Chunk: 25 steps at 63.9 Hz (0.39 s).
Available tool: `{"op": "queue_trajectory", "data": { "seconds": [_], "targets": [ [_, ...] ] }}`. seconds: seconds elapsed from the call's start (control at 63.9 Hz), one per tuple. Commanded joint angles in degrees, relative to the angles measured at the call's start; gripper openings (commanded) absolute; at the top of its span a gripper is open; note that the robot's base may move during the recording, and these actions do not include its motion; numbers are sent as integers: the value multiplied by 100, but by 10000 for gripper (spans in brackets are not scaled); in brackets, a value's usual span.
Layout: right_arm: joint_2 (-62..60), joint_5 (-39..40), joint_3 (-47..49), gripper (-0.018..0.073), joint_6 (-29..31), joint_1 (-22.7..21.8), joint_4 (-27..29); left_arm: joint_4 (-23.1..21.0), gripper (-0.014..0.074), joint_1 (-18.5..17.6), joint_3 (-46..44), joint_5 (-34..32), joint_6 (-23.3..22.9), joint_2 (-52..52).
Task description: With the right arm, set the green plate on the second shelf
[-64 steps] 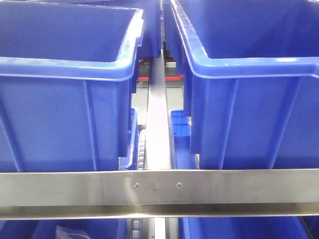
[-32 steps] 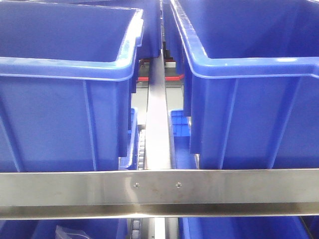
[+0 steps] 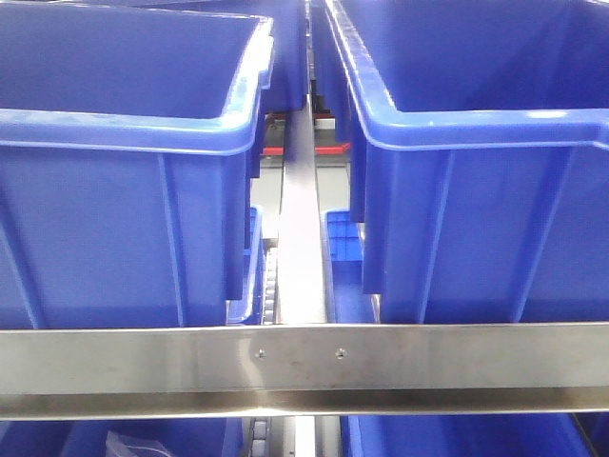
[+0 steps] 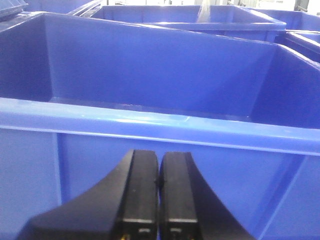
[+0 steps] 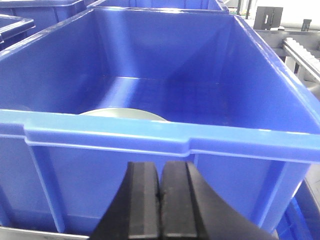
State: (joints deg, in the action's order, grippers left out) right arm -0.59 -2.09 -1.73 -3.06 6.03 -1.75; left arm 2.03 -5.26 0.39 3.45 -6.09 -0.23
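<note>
Right wrist view: the right gripper (image 5: 160,202), jaws pressed together and empty, sits just outside the near wall of a blue bin (image 5: 150,137); the green plate (image 5: 122,114) lies on the bin floor behind that wall, only its far arc visible above the rim. Left wrist view: the left gripper (image 4: 159,200), jaws likewise together and empty, faces another blue bin (image 4: 150,125) whose visible interior shows no plate. Front view: two blue bins sit on either side of a steel divider (image 3: 303,257), behind a steel cross rail (image 3: 304,367). Likely hazards: entering with jaws together would push the plate rather than grasp it; a low approach would strike the bin's front rim; a thin rim hold on a shallow plate may slip during lifting.
</note>
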Motion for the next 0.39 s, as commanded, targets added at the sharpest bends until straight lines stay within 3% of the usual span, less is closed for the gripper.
{"op": "queue_trajectory", "data": {
  "seconds": [0.0, 0.375],
  "targets": [
    [-71, 534, 116, 31, 71, -27, -77, -2, 131, 9, 234, -460, -14, -100],
    [-71, 534, 116, 31, 71, -27, -77, -2, 131, 9, 234, -460, -14, -100]
  ]
}}
